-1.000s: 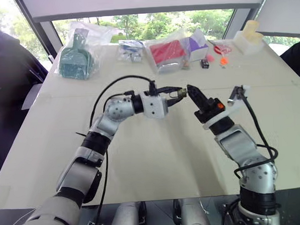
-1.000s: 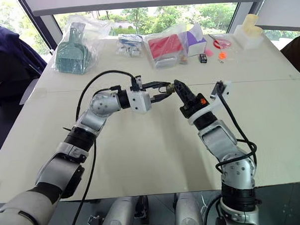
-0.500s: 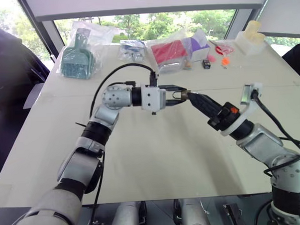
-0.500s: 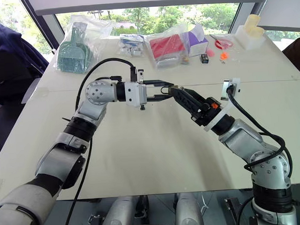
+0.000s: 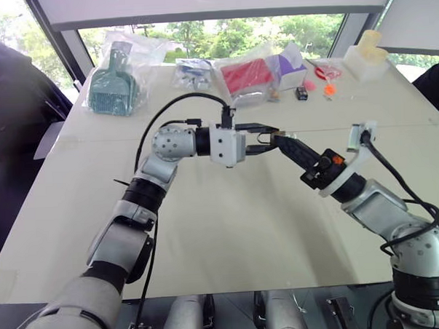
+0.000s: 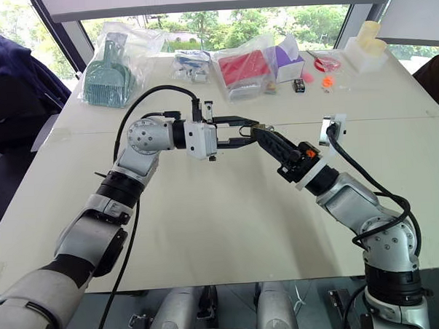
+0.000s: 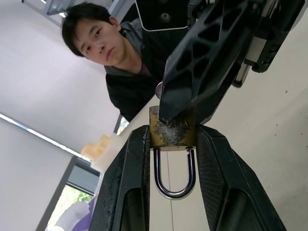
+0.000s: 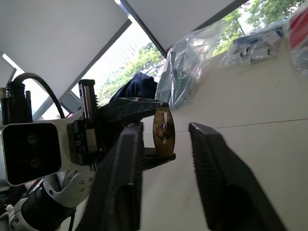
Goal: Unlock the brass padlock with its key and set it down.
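Padlock point(image 7: 172, 133) sits clamped by its brass body between the fingers of my left end effector point(image 5: 269, 138), shackle point(image 7: 174, 177) turned back toward my wrist and one leg of it out of the body, so the lock looks already opened. I hold it up off the counter point(image 5: 230, 237), keyhole face turned toward my right side, which I judge is what lets the other arm come at it straight on. My right end effector point(image 5: 282, 140) noses up to that face; from its wrist camera its fingers point(image 8: 120, 178) stand apart, one to each side of the lock's end, where a thin silvery piece (the key, I think) sits in the slot. Whether they press on that piece I cannot tell. Farther across the counter lie a bagged green scoop point(image 5: 112, 85), a red packet point(image 5: 245, 76) and scissors point(image 5: 325, 72), well apart from my work. Beyond the counter's right edge a person point(image 7: 120, 57) watches.
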Available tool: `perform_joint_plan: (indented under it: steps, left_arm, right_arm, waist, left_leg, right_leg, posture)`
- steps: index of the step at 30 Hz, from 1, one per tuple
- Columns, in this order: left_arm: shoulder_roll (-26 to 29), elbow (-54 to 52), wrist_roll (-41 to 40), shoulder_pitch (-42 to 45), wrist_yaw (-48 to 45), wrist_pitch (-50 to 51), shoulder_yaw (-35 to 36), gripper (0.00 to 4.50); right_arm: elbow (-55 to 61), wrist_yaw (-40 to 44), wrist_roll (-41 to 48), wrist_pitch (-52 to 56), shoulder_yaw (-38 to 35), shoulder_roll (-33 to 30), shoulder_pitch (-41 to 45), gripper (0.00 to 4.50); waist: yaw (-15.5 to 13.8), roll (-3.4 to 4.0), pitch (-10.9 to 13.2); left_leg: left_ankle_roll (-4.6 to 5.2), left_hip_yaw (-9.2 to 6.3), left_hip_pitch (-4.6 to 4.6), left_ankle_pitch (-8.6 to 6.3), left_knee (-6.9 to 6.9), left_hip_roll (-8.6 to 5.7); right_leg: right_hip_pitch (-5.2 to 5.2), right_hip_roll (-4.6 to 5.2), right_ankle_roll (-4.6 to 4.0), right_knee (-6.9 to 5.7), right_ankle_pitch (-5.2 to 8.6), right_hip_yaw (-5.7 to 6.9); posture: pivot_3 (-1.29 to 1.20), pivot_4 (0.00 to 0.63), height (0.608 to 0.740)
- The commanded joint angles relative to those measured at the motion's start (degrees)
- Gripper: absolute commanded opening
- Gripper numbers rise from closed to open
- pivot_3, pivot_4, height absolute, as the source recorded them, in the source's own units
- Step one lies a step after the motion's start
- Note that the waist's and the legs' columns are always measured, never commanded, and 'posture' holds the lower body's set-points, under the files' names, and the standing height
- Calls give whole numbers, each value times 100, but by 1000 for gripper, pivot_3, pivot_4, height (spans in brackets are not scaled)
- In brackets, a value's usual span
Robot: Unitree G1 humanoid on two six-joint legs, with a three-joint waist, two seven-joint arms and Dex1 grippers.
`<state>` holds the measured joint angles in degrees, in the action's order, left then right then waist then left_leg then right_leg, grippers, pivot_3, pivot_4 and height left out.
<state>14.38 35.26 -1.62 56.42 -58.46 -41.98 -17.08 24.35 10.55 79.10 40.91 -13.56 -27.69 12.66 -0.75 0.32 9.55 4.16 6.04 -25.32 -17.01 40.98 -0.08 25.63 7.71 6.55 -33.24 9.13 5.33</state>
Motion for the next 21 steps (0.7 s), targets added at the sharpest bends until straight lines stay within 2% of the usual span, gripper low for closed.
perform_joint_plan:
  steps: [1,7,9,13,15,17,21]
  left_arm:
    - [-38,-254,-20,93,114,-114,67,764]
    - [-43,-284,-17,78,108,-86,39,764]
    - [12,-302,-94,37,-61,120,6,1788]
    - [46,-410,-211,-47,-154,580,70,3113]
    - [50,-621,-615,-124,-227,1503,269,3783]
    - [115,-914,-1049,-184,-337,2408,458,3783]
    - [199,-1288,-1269,-239,-270,3210,663,3783]
  right_arm:
    - [48,-3,-62,-7,8,46,116,78]
    - [0,50,-109,49,86,77,140,78]
    - [-34,34,-141,9,66,124,157,0]
    - [-63,14,-211,-28,29,175,169,0]
    - [-74,-6,-239,-49,5,197,179,0]
    - [-78,-10,-251,-59,-21,203,178,0]
    - [-67,-31,-236,-70,-50,213,159,0]
  waist:
    - [-1,0,0]
    - [0,0,0]
    - [-1,0,0]
    - [2,0,0]
    - [6,0,0]
    - [12,0,0]
    - [5,0,0]
  left_leg:
    - [0,0,0,0,0,0]
    - [0,0,0,0,0,0]
    - [0,0,0,0,0,0]
    - [0,0,0,0,0,0]
    - [0,-1,0,0,0,0]
    - [0,-1,0,0,0,0]
    - [0,-2,0,1,0,0]
  right_leg:
    - [0,0,0,0,0,0]
    - [0,0,0,0,0,0]
    - [0,0,0,0,0,0]
    - [0,-1,0,0,0,0]
    - [0,-1,0,0,0,0]
    - [0,-1,1,-1,0,0]
    - [0,-4,2,-3,0,0]
  posture:
    - [0,150,735]
    - [0,150,735]
    - [0,150,735]
    - [0,150,735]
    - [0,150,735]
    - [0,150,735]
    - [0,150,735]
